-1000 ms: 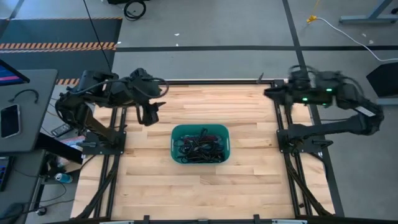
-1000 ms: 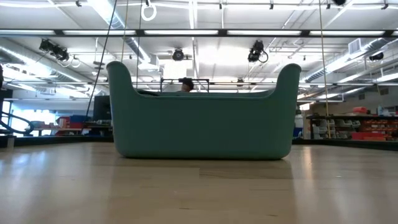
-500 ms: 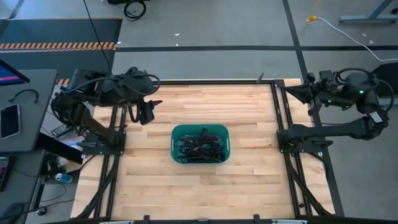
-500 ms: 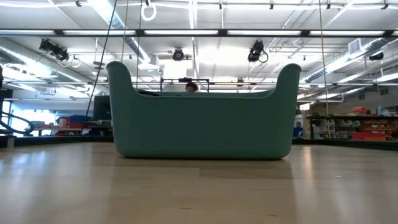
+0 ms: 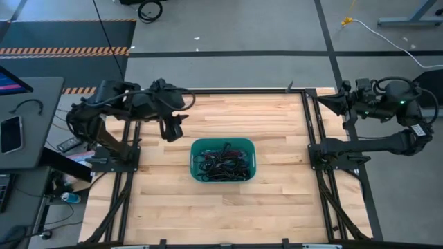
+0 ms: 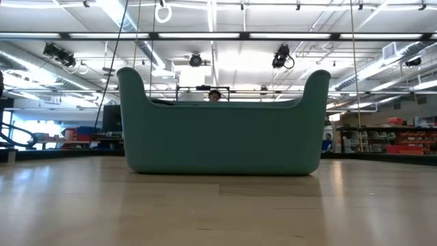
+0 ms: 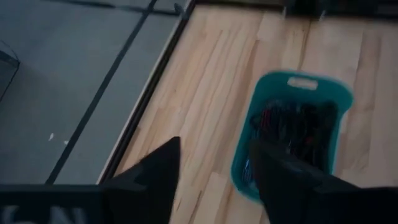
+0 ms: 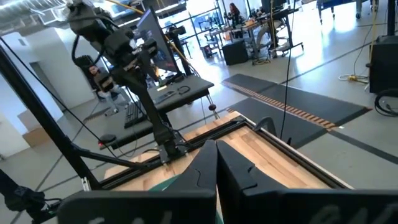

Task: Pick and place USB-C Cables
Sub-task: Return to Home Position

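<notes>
USB-C cables (image 5: 221,163), a mostly black tangle, lie heaped inside the teal bin (image 5: 194,160), near and ahead of the left gripper (image 5: 170,128), whose fingers stand spread apart. The right gripper (image 5: 332,102), fingers pressed together, sits well apart from them.

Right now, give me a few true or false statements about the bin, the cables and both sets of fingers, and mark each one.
1. The USB-C cables lie inside the teal bin. True.
2. The left gripper has its fingers clamped on a cable. False: its fingers are open and hold nothing.
3. The bin sits against the table's right edge. False: it stands near the middle of the table.
4. The right gripper has its fingers shut. True.
</notes>
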Controlling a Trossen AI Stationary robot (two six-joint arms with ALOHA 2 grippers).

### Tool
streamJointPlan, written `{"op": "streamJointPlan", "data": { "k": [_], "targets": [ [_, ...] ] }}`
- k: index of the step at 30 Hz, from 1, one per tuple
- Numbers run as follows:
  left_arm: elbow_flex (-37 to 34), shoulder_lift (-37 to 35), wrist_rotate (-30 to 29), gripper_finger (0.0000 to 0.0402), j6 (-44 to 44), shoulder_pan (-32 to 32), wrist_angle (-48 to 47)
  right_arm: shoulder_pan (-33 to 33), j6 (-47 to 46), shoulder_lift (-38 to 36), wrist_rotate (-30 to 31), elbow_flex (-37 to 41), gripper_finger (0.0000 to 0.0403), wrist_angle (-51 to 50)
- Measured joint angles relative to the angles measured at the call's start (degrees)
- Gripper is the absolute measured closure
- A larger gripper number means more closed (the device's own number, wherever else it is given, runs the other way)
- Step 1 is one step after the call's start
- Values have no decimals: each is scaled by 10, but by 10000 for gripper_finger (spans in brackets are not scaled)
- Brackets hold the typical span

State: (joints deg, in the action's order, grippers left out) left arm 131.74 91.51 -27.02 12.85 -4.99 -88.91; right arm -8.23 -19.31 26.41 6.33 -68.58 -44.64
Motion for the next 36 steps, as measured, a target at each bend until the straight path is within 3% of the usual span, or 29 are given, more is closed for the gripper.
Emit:
{"op": "streamJointPlan", "data": {
  "k": [3, 6, 8, 14, 16, 21, 25, 36],
  "targets": [
    [0, 7, 10, 261, -4, 0, -11, 0, 1, 0, -1, 0, 401, 0],
    [-1, 9, 14, 354, -9, 0, -11, 0, 18, 0, -4, 0, 402, 0],
    [0, 7, 14, 387, -24, 2, -11, 0, 24, 0, -4, 0, 402, 5],
    [0, -15, -30, 391, -62, 4, -11, 0, 59, 0, 15, 0, 395, 73],
    [0, -26, -41, 394, -37, 3, -11, 0, 66, 0, 20, 0, 388, 103],
    [0, -56, 27, 387, 78, -4, -11, 0, 92, -4, 17, 0, 379, 143],
    [0, -91, 44, 374, 98, -10, -11, 0, 100, -9, 7, 0, 377, 156],
    [-2, -219, 63, 378, 40, -67, -10, 0, 118, -74, 11, 0, 376, 100]
  ]
}}
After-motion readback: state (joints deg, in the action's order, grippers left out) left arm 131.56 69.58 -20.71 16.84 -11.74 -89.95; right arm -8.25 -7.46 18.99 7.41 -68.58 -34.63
